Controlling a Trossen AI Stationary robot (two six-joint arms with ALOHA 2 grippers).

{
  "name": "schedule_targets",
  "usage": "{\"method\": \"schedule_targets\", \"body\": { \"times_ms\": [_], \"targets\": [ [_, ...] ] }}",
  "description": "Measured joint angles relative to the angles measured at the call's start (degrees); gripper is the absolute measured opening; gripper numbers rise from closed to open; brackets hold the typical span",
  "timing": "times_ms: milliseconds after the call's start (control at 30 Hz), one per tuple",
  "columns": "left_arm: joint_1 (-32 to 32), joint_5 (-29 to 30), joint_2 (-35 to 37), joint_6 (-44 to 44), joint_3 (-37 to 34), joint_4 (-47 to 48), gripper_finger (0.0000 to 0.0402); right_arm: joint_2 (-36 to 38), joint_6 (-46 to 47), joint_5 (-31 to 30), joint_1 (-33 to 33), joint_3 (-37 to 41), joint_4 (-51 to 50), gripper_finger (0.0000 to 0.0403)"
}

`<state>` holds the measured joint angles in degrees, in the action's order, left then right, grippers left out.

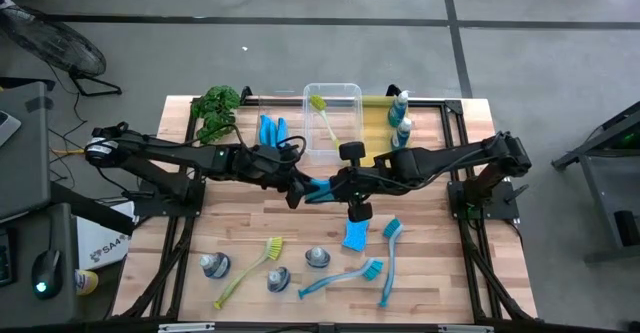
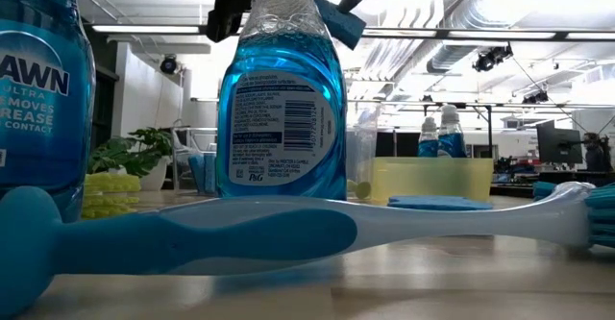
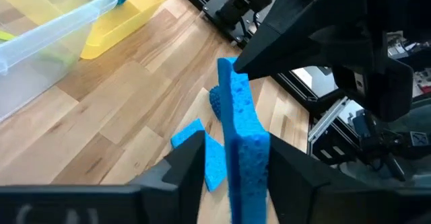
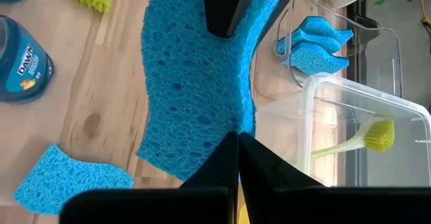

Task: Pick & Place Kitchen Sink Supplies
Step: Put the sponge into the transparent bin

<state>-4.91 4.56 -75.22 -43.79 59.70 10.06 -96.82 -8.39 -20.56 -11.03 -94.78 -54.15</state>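
Wooden table (image 1: 440, 263), blue sponge (image 3: 241, 133) pinched between both end effectors

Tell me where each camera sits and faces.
High: overhead, straight down; both arms meet mid-table over the held sponge.
Low: table height, past a bottle; grippers at top.
Left wrist: left gripper closing around the sponge.
Right wrist: right gripper pinching the sponge.
Shared: both wrist views show the clear bin.

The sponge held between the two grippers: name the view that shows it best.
The right wrist view: the sponge is large in it, broad face on. The left wrist view shows it edge-on; the high view, a blue sliver between the arms; the low view, a corner behind a bottle.
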Motion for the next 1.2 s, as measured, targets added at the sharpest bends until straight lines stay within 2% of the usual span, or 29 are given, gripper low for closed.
{"method": "schedule_targets", "body": {
  "times_ms": [367, 700, 833, 1000, 1200],
  "targets": [
    [0.00, -0.17, 0.00, 1.88, 0.02, 0.40, 0.0013, 0.02, 1.10, -0.17, 0.00, 0.00, 0.01, 0.0000],
    [-0.04, -1.70, 0.00, 3.04, 0.00, 0.46, 0.0006, 0.02, 4.14, 3.20, 0.00, 0.00, 0.06, 0.0007],
    [-0.02, -1.69, 0.00, 3.06, 0.02, 0.44, 0.0007, 0.54, 5.63, 5.13, 0.11, 0.00, 0.09, 0.0044],
    [0.00, -0.89, 0.00, 3.06, 0.02, 0.46, 0.0004, 2.50, 8.83, 4.93, 0.15, 0.00, -0.23, 0.0119],
    [0.00, 5.63, 0.09, 3.07, 0.02, 0.64, 0.0003, 7.29, 14.72, 1.67, 0.15, 0.00, -3.70, 0.0184]
  ]
}}
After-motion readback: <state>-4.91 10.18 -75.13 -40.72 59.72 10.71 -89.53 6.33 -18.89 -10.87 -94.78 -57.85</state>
